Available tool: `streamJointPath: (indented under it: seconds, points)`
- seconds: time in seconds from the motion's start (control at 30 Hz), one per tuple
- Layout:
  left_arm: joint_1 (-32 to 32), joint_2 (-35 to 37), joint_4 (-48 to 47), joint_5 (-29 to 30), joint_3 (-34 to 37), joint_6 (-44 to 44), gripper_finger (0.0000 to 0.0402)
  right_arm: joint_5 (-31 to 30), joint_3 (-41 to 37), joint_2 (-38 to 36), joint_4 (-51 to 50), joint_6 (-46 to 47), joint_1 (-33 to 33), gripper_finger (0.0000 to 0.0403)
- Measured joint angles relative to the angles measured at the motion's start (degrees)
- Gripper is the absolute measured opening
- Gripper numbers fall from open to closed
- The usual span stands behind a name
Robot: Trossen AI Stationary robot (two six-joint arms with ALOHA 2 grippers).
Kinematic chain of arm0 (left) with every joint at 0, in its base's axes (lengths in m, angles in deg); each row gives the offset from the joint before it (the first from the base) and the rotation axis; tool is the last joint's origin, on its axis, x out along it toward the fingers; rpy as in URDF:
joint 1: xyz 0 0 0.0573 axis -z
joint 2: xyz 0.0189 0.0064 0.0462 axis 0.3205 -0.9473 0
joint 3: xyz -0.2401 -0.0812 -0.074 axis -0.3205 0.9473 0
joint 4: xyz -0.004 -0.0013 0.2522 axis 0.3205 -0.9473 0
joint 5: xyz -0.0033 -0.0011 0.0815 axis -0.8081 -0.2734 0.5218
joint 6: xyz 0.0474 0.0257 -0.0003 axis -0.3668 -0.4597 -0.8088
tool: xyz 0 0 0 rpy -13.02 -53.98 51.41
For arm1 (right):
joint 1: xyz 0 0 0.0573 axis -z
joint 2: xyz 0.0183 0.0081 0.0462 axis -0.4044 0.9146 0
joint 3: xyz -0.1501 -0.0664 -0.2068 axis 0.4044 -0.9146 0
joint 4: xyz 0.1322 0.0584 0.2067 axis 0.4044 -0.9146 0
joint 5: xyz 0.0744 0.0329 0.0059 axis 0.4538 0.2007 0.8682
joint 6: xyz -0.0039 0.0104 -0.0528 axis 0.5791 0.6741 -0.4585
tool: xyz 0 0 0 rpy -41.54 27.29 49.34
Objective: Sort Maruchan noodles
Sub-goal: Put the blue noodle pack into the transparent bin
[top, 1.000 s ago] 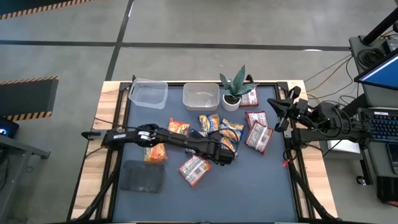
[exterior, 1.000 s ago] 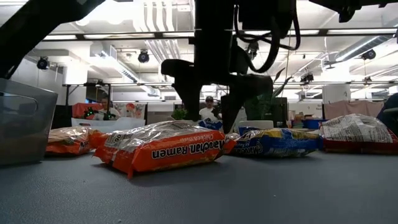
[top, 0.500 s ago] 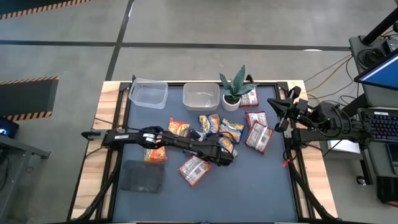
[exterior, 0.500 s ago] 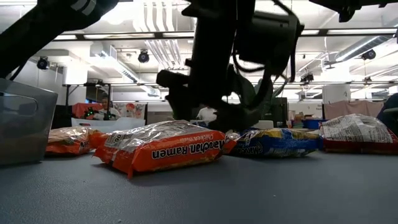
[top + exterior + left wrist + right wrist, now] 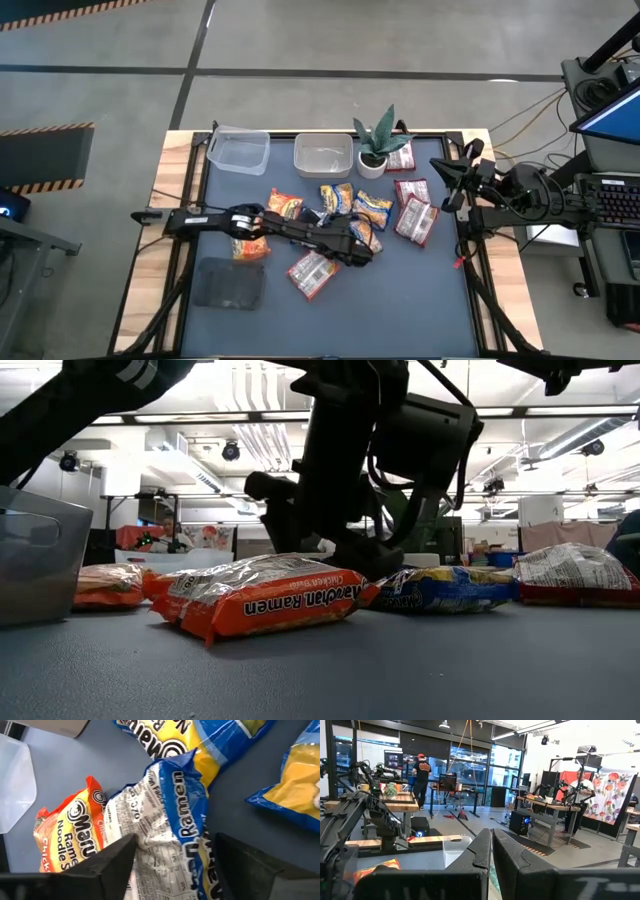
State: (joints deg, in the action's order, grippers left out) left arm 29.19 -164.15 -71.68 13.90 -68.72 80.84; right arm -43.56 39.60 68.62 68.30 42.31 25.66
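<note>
Overhead, your left gripper (image 5: 362, 252) reaches out over the middle of the dark mat (image 5: 420, 290), down among the loose Maruchan noodles (image 5: 352, 208) that lie scattered across it, but from up there the arm covers whatever sits under the fingertips. The left wrist view fills that gap: a blue-yellow packet (image 5: 172, 835), turned so its white printed back shows, lies between the two dark fingers (image 5: 112, 860), which straddle it with their jaws spread wide. You cannot tell from any view whether the pads are touching the wrapper yet. Just beside it lies an orange packet (image 5: 65, 830), and more blue-yellow ones sit farther out.

The low view adds what neither of those gives you: the gripper is down at table level behind an orange packet reading Maruchan Ramen (image 5: 265, 603), with a blue-yellow packet (image 5: 445, 588) at its side and a red-and-white one (image 5: 575, 572) far off.

Your right gripper (image 5: 447, 180) waits at the right edge of the table, near the red-and-white packets (image 5: 415, 215); its own wrist view shows the fingers (image 5: 470, 857) pressed together with nothing between them. The two clear tubs (image 5: 240, 150) at the far side look empty.
</note>
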Motion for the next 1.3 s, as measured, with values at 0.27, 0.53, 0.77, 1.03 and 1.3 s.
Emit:
streamJointPath:
  seconds: [0.27, 0.53, 0.77, 1.03, 1.3]
  points:
    - [0.20, 0.28, -0.37, 0.94, 0.00, 0.04, 0.0121, 0.00, 0.00, -0.02, -0.02, -0.02, 0.00, 0.0009]
    - [0.66, 1.28, 0.42, -0.24, -1.88, -1.97, 0.0065, 0.00, 0.00, -0.02, -0.03, -0.02, 0.00, 0.0009]
    - [1.20, 5.57, 1.63, 0.05, -4.33, -8.85, 0.0046, 0.00, 0.00, -0.02, -0.41, -0.02, -0.01, 0.0009]
    - [2.32, 15.68, 0.71, 4.33, -4.31, -14.50, 0.0036, 0.00, 0.00, -0.02, -0.44, -0.01, 0.00, 0.0009]
    - [2.54, 25.74, 0.78, 10.48, -4.12, -21.84, 0.0035, 0.00, 0.00, -0.02, -0.43, 0.49, 0.00, 0.0009]
